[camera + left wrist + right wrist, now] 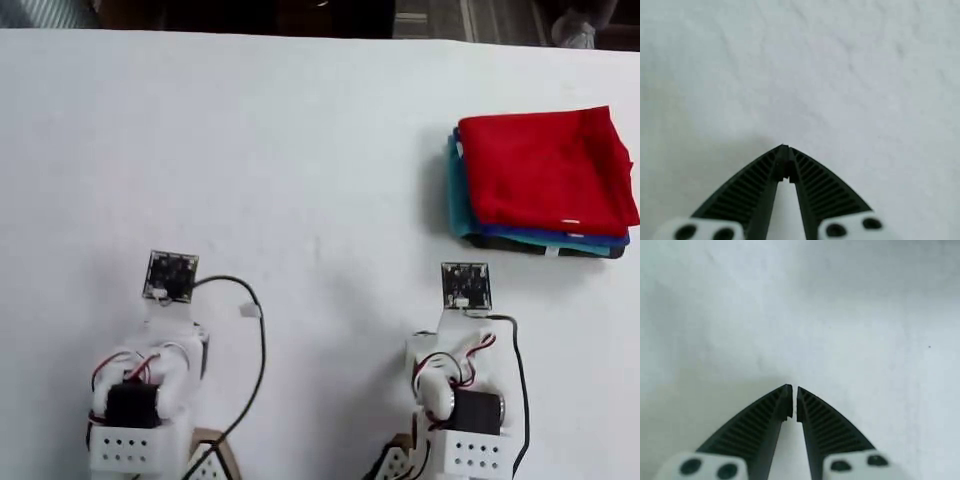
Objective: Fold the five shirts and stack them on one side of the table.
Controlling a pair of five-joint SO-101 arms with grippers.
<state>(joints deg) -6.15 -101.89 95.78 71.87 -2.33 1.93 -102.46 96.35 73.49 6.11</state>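
At the right-hand side of the high view, toward the far edge of the white table (300,150), lies the stack of folded shirts (545,180). The red shirt (550,165) is on top. A blue shirt (560,238) edges out below it, a teal shirt (457,205) shows along the side facing the table's middle, and a dark shirt (520,246) lies at the bottom. Four layers can be told apart; whether there are more cannot be told.

The high view gives the position of the arms. One arm (145,400) sits folded back at the near edge, well apart from the stack, with a black cable (255,340) looping beside it. The other arm (455,395) sits at the near edge on the stack's side, apart from the shirts. Which arm is left or right cannot be told from this view, and it does not show how the jaws stand.

The wrist views supply the jaw state. The left gripper (784,152) has its black ribbed fingers (755,185) pressed tip to tip, holding nothing, above bare table surface (840,75). The right gripper (794,392) is closed to a thin slit between its fingers (760,425), also holding nothing, above bare table surface (840,315).
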